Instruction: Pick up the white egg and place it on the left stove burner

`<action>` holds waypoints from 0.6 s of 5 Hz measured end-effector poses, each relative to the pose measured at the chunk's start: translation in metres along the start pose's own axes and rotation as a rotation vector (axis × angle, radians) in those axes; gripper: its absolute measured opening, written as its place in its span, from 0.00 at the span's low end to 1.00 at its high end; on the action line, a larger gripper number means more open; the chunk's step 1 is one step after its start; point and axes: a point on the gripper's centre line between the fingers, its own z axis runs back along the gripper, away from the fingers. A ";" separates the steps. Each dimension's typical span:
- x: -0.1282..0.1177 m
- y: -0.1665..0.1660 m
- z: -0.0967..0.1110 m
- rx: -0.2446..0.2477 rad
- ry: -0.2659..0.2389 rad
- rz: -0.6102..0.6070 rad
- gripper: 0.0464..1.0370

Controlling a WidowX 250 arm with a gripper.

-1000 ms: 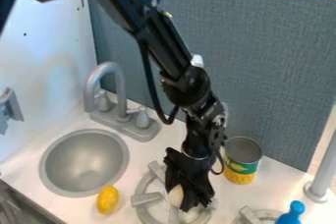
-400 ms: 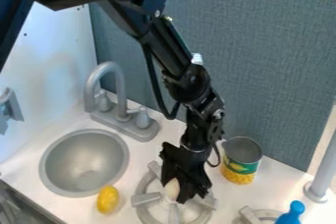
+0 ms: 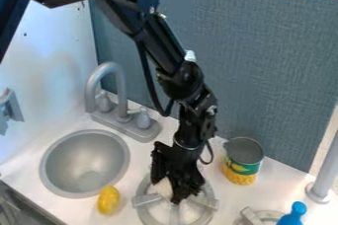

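Camera view: the gripper (image 3: 165, 192) is closed on a white object (image 3: 163, 187) (partly hidden) at the gray burner (image 3: 146, 200).

Reads as toy kitchen: round grey sink (image 3: 84, 162) with arched faucet (image 3: 122, 95) set in white counter (image 3: 284, 182), plus stove burner (image 3: 147, 200) with raised bars. Stands indoors against blue-grey, cloth-textured partition (image 3: 264, 61), office-divider style. Could be lab or office; can't tell which from sliver of room past top edge.
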 end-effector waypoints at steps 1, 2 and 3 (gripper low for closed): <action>-0.011 -0.007 0.005 -0.058 -0.027 -0.041 0.97; -0.016 -0.015 0.028 -0.117 -0.106 -0.092 0.96; -0.022 -0.030 0.045 -0.136 -0.145 -0.146 0.96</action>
